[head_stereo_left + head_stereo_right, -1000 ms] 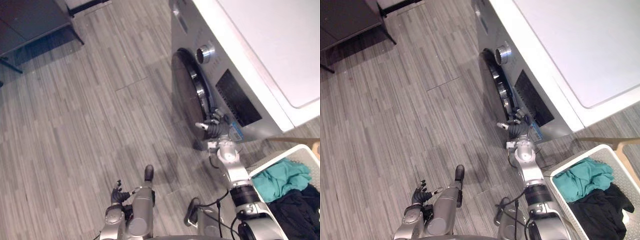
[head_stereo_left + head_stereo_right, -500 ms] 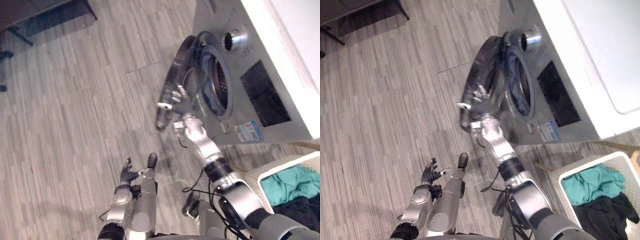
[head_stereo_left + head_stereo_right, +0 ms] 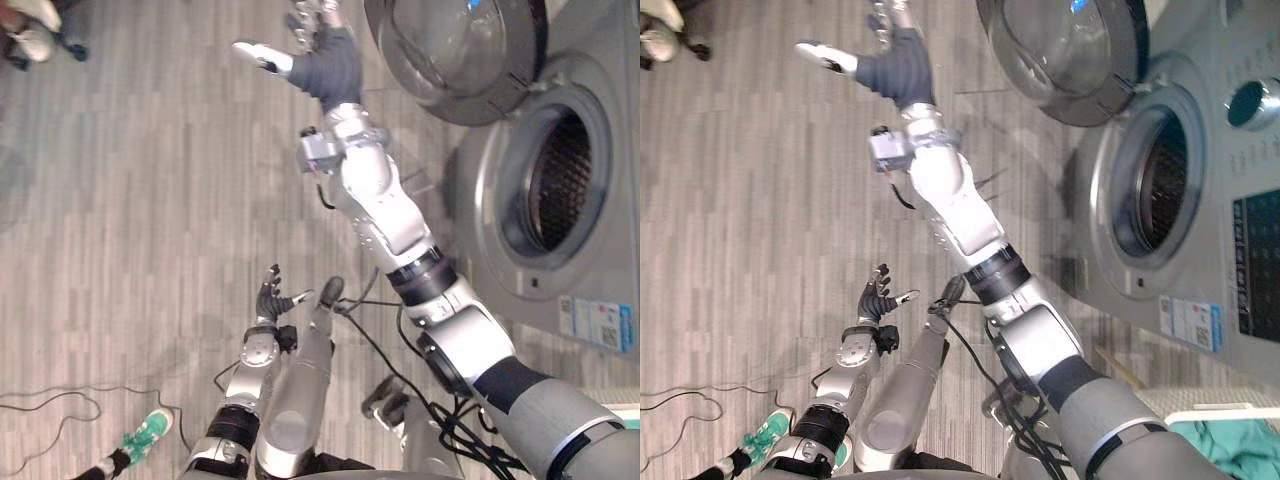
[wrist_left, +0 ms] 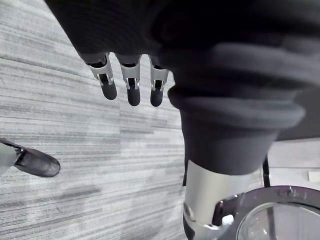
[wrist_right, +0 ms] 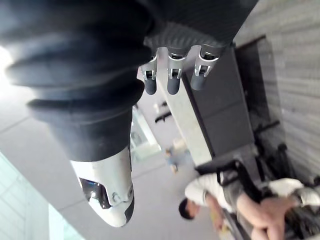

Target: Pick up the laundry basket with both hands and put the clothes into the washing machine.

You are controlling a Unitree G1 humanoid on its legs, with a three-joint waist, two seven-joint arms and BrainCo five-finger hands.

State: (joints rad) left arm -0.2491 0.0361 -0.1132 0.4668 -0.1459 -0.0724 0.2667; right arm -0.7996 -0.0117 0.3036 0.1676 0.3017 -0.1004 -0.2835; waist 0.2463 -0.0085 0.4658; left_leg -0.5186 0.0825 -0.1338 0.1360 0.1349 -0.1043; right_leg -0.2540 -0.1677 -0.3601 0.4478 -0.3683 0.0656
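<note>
At the lower left we see a person's green shoe [image 3: 146,431]. Near the bottom middle, our left hand [image 3: 268,300] hangs over the wood floor [image 3: 120,220] with loose, spread fingers and nothing in it. At the top middle, our right hand [image 3: 325,55] is stretched out flat and empty. Right of it, the round door [image 3: 450,50] of the washing machine [image 3: 585,285] stands wide open. The laundry basket [image 3: 1212,413] with teal clothes [image 3: 1235,452] sits in the bottom right corner.

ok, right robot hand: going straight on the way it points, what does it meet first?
Nothing close, apparently. The right robot hand points beside the open washer door, into open room. Its wrist view shows dark furniture beyond the fingers, seemingly far off.
</note>
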